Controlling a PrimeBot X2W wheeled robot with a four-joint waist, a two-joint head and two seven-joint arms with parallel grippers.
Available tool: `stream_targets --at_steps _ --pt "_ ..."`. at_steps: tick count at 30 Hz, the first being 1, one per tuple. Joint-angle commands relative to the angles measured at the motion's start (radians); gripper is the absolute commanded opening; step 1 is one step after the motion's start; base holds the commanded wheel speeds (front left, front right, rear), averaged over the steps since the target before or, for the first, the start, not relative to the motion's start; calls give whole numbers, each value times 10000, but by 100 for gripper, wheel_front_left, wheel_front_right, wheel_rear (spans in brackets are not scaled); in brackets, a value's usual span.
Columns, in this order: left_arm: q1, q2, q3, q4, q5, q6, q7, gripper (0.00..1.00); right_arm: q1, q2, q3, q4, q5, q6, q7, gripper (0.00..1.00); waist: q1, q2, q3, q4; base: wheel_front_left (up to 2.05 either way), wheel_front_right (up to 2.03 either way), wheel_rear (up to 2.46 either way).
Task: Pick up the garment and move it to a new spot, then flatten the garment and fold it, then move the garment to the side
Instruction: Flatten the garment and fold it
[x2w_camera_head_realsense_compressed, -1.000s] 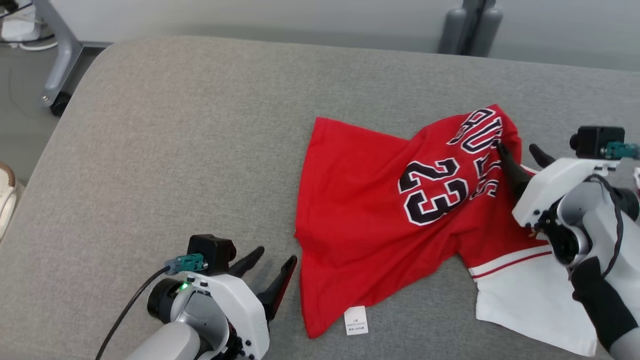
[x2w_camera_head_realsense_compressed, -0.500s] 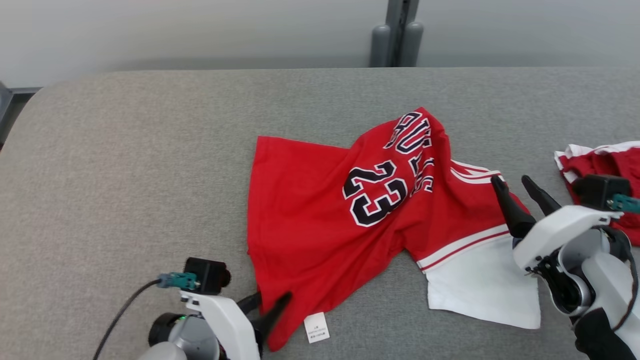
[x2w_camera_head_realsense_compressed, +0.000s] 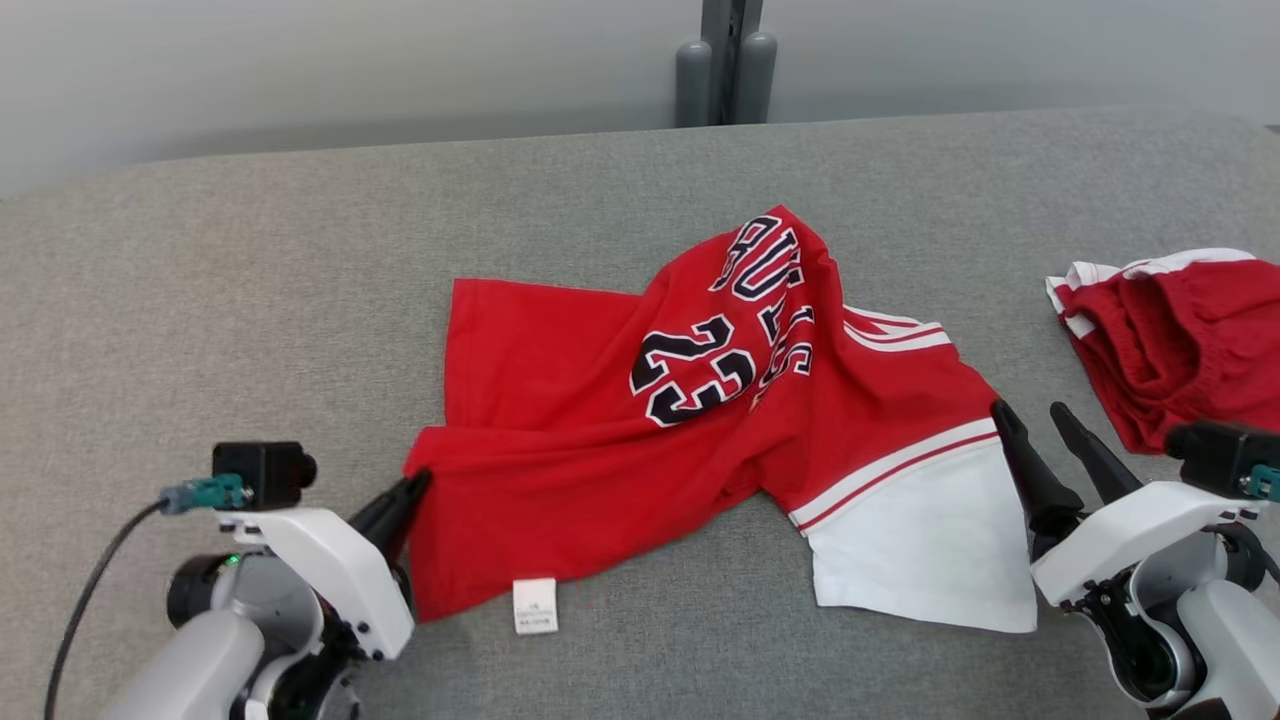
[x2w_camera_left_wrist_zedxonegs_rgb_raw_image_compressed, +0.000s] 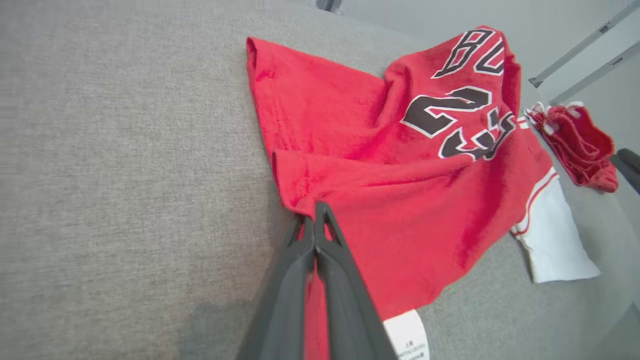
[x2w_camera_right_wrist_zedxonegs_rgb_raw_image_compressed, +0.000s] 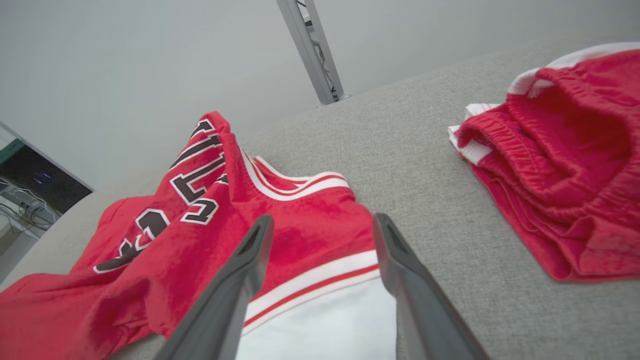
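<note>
Crumpled across the middle of the grey padded surface (x2w_camera_head_realsense_compressed: 250, 300): red jersey (x2w_camera_head_realsense_compressed: 600, 450), number 23 facing up, white panel toward the near-right edge, white label (x2w_camera_head_realsense_compressed: 534, 605) at the near hem. Pinched partway along its left hem by the left gripper (x2w_camera_head_realsense_compressed: 418, 480), jaws closed on the cloth. At the white panel's right edge: right gripper (x2w_camera_head_realsense_compressed: 1025, 410), jaws apart, holding nothing. Heaped toward the right edge, apart from the jersey: red shorts (x2w_camera_head_realsense_compressed: 1180, 350).

Our head camera looks down and forward over the grey upholstered surface (x2w_camera_head_realsense_compressed: 250, 280); our left wrist view sits low, close to the red jersey (x2w_camera_left_wrist_zedxonegs_rgb_raw_image_compressed: 400, 210); our right wrist view skims its white panel (x2w_camera_right_wrist_zedxonegs_rgb_raw_image_compressed: 320, 320); all three share that jersey.
</note>
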Motion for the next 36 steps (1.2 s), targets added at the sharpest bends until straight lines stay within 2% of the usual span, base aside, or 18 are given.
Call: stream_targets --at_steps 1,4,7,8,9,10,16,19,24,29,33,36 --pt "-334 104 97 240 101 -18 -37 0 224 28 -165 -246 -158 1 105 100 0 0 46 -88 0 0 0" --pt "-623 190 62 704 164 -68 169 0 431 146 -390 -586 -359 1 304 100 0 0 74 -199 0 0 0" --pt "-930 309 157 1302 377 91 6 0 600 291 -633 -880 -580 1 486 100 0 0 99 -270 0 0 0" --pt "-929 307 81 1677 550 126 -117 7 700 421 -757 -1034 -744 1 599 100 0 0 86 -321 0 0 0" --pt "-908 253 99 1779 550 144 -227 66 763 461 -810 -1141 -806 1 638 100 0 0 76 -337 0 0 0" --pt "-844 173 185 1811 485 137 -407 100 826 482 -886 -1232 -866 1 662 100 0 0 66 -337 0 0 0" --pt "-373 145 497 1717 863 450 -1913 100 1219 663 -1186 -1679 -1171 1 616 100 0 0 -19 -198 0 0 0" --pt "-21 156 430 1431 1043 557 -2343 100 1499 709 -1285 -2007 -1318 1 535 100 0 0 -128 -30 0 0 0" --pt "416 210 337 649 1620 1087 -3105 100 1850 685 -1611 -2545 -1722 1 177 100 0 0 -326 230 0 0 0" --pt "692 67 999 -372 2226 1961 -3965 100 2045 769 -2233 -3082 -2387 1 -770 100 0 0 -476 295 0 0 0" --pt "973 -67 1793 -1124 3074 2294 -4098 100 2020 975 -2726 -3628 -3041 1 -1365 100 0 0 -605 217 0 0 0" --pt "1356 -389 2561 -1808 3879 2329 -4098 100 2112 1217 -3383 -4062 -3717 1 -1562 100 0 0 -686 168 0 0 0"
